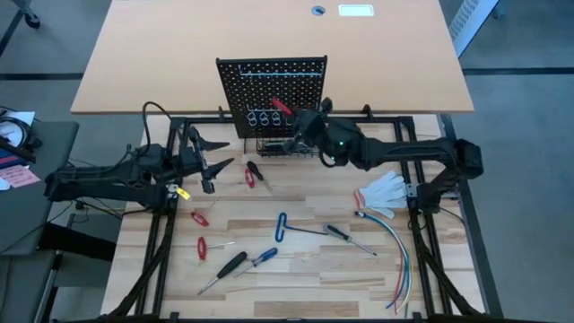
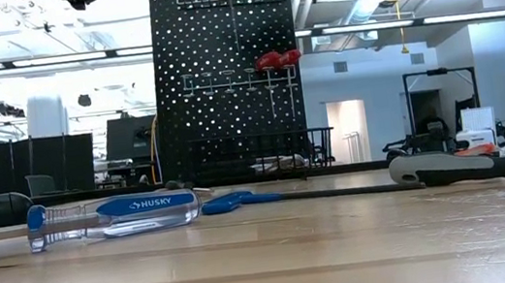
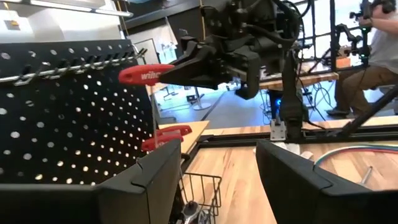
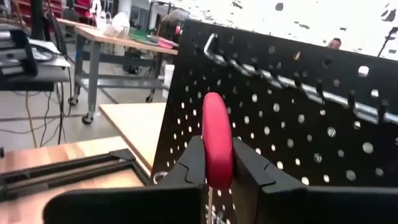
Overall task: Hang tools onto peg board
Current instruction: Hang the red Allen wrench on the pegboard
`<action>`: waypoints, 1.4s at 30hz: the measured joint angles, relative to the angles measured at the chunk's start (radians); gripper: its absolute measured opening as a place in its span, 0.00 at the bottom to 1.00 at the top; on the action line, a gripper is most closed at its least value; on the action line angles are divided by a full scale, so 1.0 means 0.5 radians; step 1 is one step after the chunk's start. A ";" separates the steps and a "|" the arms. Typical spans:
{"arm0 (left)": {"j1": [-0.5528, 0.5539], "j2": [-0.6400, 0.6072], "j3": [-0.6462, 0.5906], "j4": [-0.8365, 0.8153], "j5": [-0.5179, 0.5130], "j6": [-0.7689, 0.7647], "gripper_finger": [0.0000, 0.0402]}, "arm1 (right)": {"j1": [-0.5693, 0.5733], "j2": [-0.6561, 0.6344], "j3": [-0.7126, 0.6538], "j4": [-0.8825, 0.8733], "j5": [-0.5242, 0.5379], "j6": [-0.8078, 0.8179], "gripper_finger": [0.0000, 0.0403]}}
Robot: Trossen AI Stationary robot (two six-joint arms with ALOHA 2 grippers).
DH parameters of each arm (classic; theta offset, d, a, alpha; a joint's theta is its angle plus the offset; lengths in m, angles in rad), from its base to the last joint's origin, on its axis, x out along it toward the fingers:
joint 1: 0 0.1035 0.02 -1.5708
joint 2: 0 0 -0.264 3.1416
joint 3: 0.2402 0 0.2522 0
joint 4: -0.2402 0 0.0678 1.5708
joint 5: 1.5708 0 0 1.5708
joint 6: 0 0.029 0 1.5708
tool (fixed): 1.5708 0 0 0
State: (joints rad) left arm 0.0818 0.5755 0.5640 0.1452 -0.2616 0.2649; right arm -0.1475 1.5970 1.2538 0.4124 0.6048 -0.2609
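The black peg board (image 1: 269,90) stands upright at the table's far side, with red handles (image 3: 165,137) hanging in its ring holders. My right gripper (image 1: 296,117) is in front of the board's upper part, shut on a red-handled tool (image 3: 146,74). My left gripper (image 1: 215,157) hangs open and empty to the board's near left. Red hex keys (image 1: 256,175), a blue hex key (image 1: 281,226), and blue and black handled screwdrivers (image 1: 231,265) lie flat on the wooden tabletop. My right gripper pinches the red handle between its two fingers, at the end away from the board (image 3: 173,70). The fingers (image 4: 189,165) point level toward the board from the near right side. The handle sticks out past the fingertips, lifted clear of the table, close to the top row of hooks (image 4: 280,78).
A black wire basket (image 3: 202,193) sits at the board's foot. A white glove (image 1: 386,188) and a bundle of coloured wires (image 1: 399,251) lie at the right. In the low view a Husky screwdriver (image 2: 111,217) and a grey-handled one (image 2: 461,168) lie in front.
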 joint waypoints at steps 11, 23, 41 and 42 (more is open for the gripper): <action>0.000 0.000 -0.001 0.008 0.000 -0.023 0.51 | -0.143 0.075 -0.109 0.106 0.001 0.103 0.09; 0.001 0.001 -0.001 0.012 0.003 -0.046 0.51 | -0.158 0.156 -0.109 -0.058 0.107 0.128 0.09; 0.000 0.001 -0.001 -0.003 0.006 -0.051 0.51 | -0.035 -0.016 -0.109 -0.257 0.106 -0.036 0.51; -0.002 0.000 -0.001 -0.011 0.006 -0.048 0.51 | 0.003 -0.040 -0.109 -0.249 0.106 -0.063 0.52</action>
State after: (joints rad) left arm 0.0809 0.5755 0.5636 0.1395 -0.2588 0.2410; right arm -0.1461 1.5769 1.1995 0.2880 0.6579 -0.2924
